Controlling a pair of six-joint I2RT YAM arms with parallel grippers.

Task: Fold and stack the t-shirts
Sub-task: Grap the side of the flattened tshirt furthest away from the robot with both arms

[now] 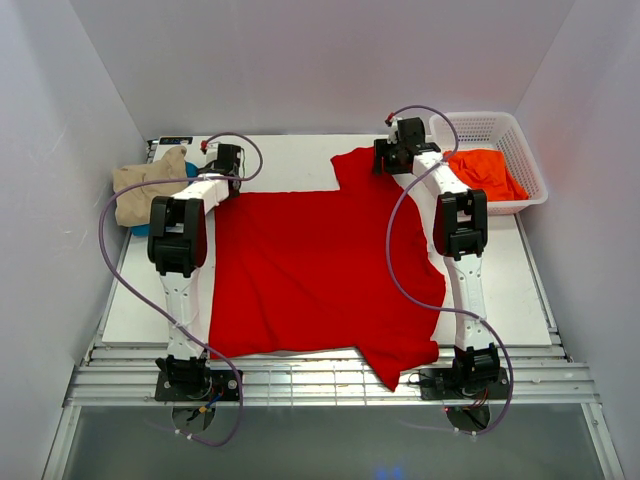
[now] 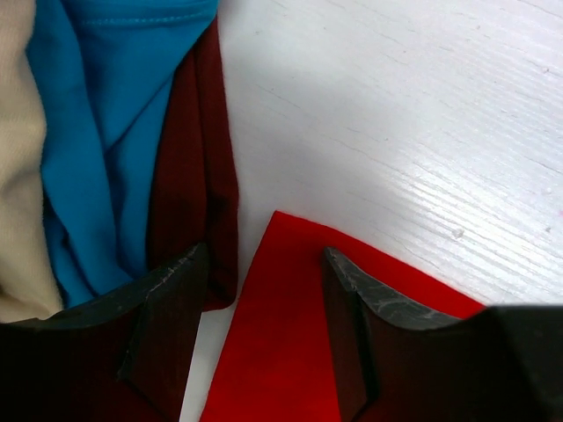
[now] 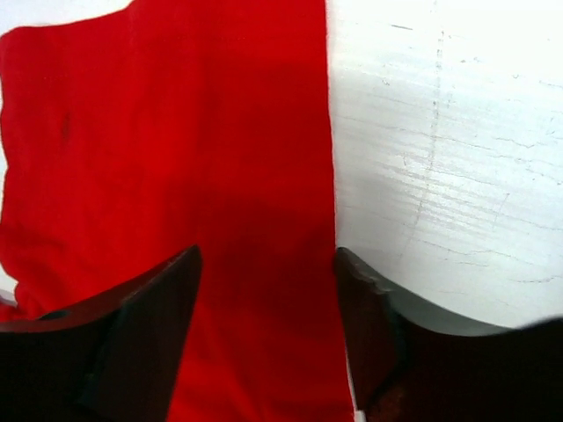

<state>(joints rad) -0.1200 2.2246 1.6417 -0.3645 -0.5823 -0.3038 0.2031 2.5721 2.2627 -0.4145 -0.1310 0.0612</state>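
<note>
**A:** Where's the bright red t-shirt [image 1: 310, 270]?

**B:** It's spread nearly flat across the middle of the table [image 1: 525, 290]. One sleeve points to the far right, and the other hangs over the near edge.

**A:** How will it handle?

**B:** I'd say light and limp. It's soft cloth with no stiffness, so it will sag and drag wherever it isn't held. One pinch would bunch it, so two far corners taken together should lift a clean fold line.

**A:** Are the arms placed for that?

**B:** Roughly. The left gripper [image 2: 264, 264] has its jaws apart over the far-left corner of the cloth. The right gripper [image 3: 264, 255] is also spread, across a straight edge of the far-right sleeve. Neither holds anything, and I can't tell whether the tips touch the fabric.

**A:** Any risk?

**B:** On the left, yes. The dark red shirt [image 2: 198, 176] lies just beside that corner, with the teal blue shirt [image 2: 106, 132] and tan shirt [image 1: 140, 190] piled beyond it. One finger sits right at the dark red edge and might pinch it too.

**A:** And the right?

**B:** The orange shirt [image 1: 485, 172] is in the basket [image 1: 500, 122], apart from the sleeve.
</note>
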